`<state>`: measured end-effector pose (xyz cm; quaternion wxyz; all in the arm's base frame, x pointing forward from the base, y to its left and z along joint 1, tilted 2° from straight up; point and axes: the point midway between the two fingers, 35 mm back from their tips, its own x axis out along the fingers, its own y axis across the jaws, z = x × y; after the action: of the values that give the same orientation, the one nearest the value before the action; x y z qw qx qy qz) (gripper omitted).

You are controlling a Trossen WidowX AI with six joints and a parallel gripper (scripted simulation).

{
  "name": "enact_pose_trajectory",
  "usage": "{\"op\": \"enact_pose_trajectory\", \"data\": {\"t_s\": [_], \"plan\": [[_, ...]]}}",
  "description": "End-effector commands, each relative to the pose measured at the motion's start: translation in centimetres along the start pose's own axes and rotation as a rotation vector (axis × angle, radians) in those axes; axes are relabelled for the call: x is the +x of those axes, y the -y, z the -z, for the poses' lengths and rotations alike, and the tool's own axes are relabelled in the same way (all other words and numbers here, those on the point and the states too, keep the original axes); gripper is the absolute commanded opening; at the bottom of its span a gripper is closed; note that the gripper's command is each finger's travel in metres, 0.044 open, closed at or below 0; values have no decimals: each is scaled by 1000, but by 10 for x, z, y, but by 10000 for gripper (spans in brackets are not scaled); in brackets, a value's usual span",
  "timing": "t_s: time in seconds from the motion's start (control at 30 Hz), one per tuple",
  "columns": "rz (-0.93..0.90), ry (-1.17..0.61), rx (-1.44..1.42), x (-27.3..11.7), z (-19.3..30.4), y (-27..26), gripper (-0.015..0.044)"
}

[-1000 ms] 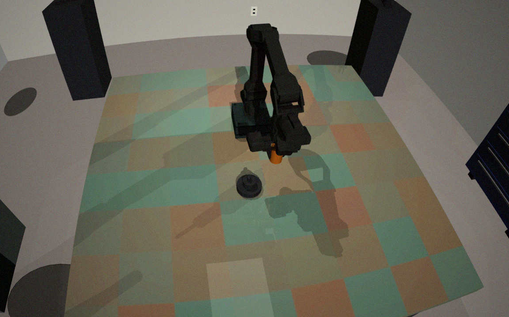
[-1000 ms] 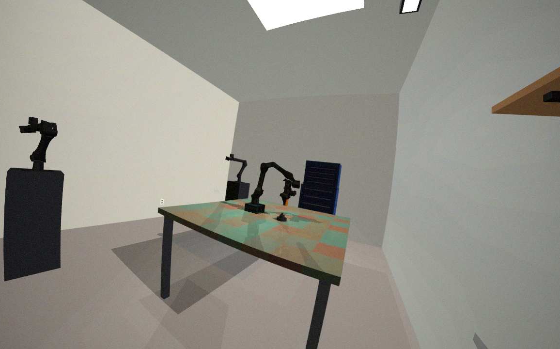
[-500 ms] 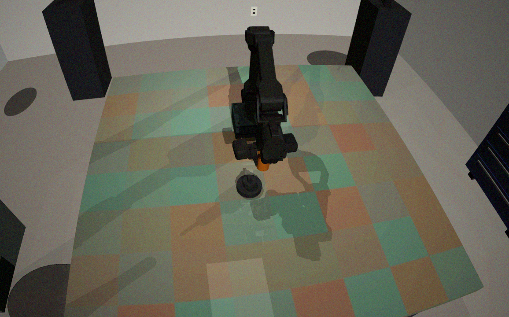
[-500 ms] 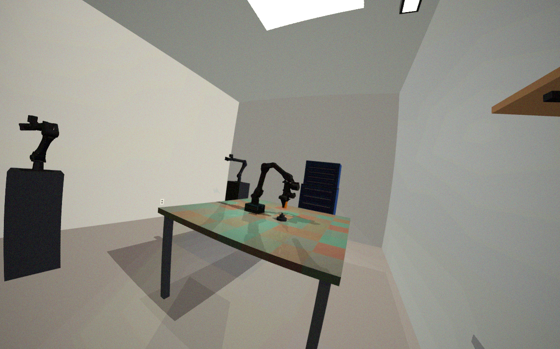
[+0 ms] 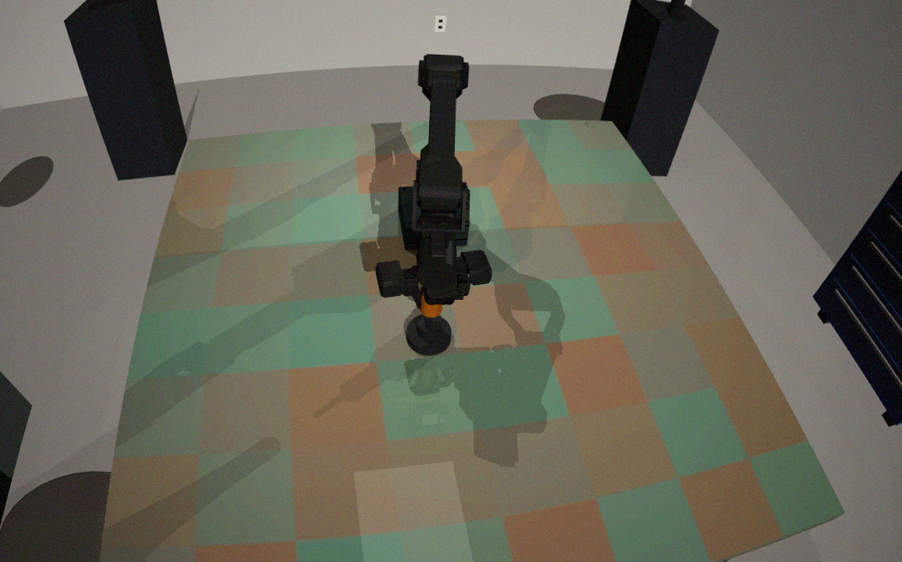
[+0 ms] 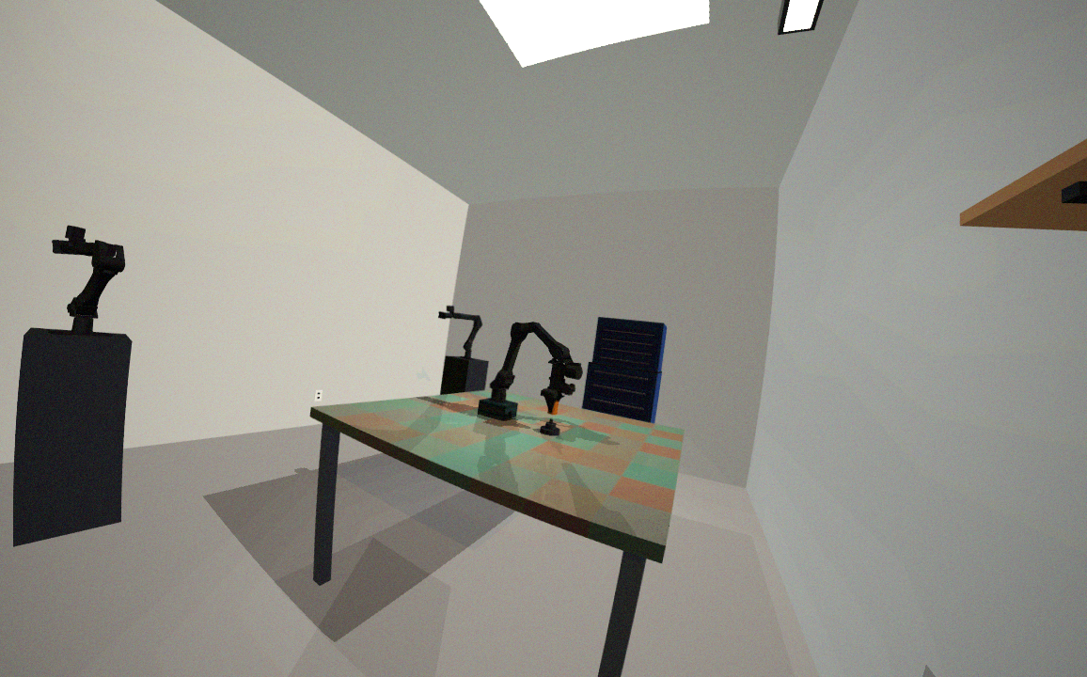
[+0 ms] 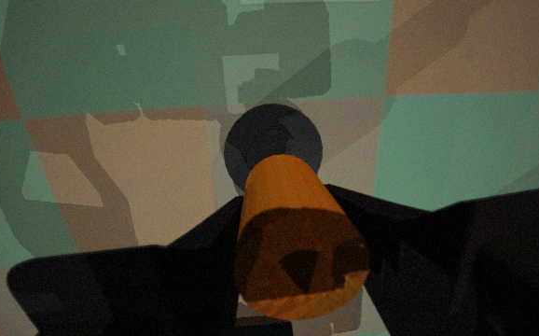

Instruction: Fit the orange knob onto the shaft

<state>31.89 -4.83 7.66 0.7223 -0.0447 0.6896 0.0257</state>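
The orange knob (image 5: pixel 431 307) (image 6: pixel 555 407) (image 7: pixel 288 187) is upright between the fingers of my gripper (image 6: pixel 552 403) (image 7: pixel 283 198), which is shut on it. The dark round pedestal (image 5: pixel 429 343) (image 6: pixel 549 430) (image 7: pixel 304 128) stands on the table below the knob. In the exterior view there is a gap between the knob's lower end and the pedestal. In the wrist view the knob covers the pedestal's near part. The shaft's flat side and the knob's hole cannot be made out.
The checkered table (image 5: pixel 328 405) (image 6: pixel 447 454) carries the arm's base (image 5: pixel 406 216) (image 6: pixel 496 409) behind the pedestal. Dark plinths stand beyond the table, and a blue drawer cabinet (image 5: pixel 894 293) (image 6: pixel 627 370) stands off to one side. Shadows of the arm fall across the table.
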Motion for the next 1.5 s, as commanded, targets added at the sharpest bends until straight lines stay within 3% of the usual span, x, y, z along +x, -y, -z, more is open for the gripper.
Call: {"op": "enact_pose_trajectory", "data": {"t_s": [0.0, 0.23, 1.47], "plan": [[-2, 6, -7, 5, -1, 1, 0], [-2, 6, -7, 24, -1, 1, 0], [-2, 6, -2, 22, 0, 1, 0]]}}
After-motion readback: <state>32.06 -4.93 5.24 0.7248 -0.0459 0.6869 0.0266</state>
